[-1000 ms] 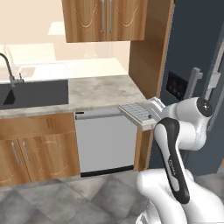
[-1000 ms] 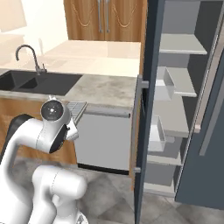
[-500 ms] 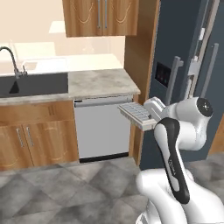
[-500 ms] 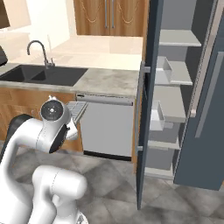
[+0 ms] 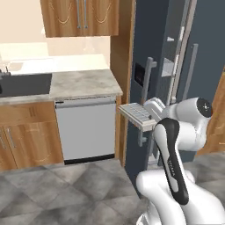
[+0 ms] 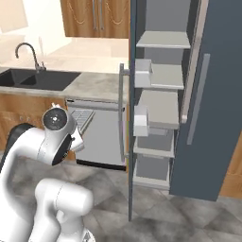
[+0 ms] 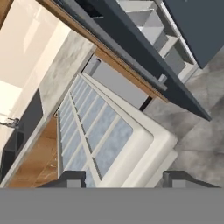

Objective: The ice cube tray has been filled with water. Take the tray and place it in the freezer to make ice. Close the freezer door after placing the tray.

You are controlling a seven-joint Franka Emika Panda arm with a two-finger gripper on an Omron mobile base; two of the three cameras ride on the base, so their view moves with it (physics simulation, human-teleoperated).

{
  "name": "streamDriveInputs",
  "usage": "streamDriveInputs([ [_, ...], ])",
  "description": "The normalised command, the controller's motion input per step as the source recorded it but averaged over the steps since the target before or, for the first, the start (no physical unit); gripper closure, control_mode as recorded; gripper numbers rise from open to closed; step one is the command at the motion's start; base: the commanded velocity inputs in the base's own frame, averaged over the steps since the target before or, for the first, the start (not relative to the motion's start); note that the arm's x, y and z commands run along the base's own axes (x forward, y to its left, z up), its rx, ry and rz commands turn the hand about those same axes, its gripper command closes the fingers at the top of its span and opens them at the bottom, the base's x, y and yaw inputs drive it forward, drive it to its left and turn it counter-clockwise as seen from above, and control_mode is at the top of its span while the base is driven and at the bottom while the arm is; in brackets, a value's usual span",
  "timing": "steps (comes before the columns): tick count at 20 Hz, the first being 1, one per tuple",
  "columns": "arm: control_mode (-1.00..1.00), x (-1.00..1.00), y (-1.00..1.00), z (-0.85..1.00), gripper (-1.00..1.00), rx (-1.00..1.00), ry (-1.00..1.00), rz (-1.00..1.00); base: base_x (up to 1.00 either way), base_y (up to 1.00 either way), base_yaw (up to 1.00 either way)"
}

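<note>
Kitchen floor tiles fill the foreground, and the whole view has slid leftward over the last second: the base is driving toward the fridge. At mid-frame the gripper (image 7: 124, 177) is clenched on the ice cube tray (image 5: 137, 112), held level in the air. Beyond, right of centre, the freezer door (image 5: 145, 70) stands open before the freezer (image 6: 160, 106) shelves, so placing comes next.

Rendered pics, evenly bright, soft diffuse light, no clear src. Wall above the counter (image 5: 83, 83) washed pale, near blown out. No visible shadow under ice cube tray (image 5: 136, 112). Edges slightly soft/low-res; no blur or lens distortion.
</note>
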Motion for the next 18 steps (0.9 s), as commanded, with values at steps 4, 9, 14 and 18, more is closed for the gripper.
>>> streamDriveInputs([
  [4, 1.0, 0.0, 0.0, 0.0, 1.0, 0.0, 0.0, 0.0, -0.01, -0.81, 0.0],
  [9, 1.0, 0.0, 0.0, 0.0, 1.0, 0.0, 0.0, 0.0, -0.14, -0.58, 0.0],
  [14, 1.0, 0.0, 0.0, 0.0, 1.0, 0.0, 0.0, 0.0, -0.01, -0.69, 0.0],
  [18, 1.0, 0.0, 0.0, 0.0, 1.0, 0.0, 0.0, 0.0, 0.0, -0.66, 0.0],
])
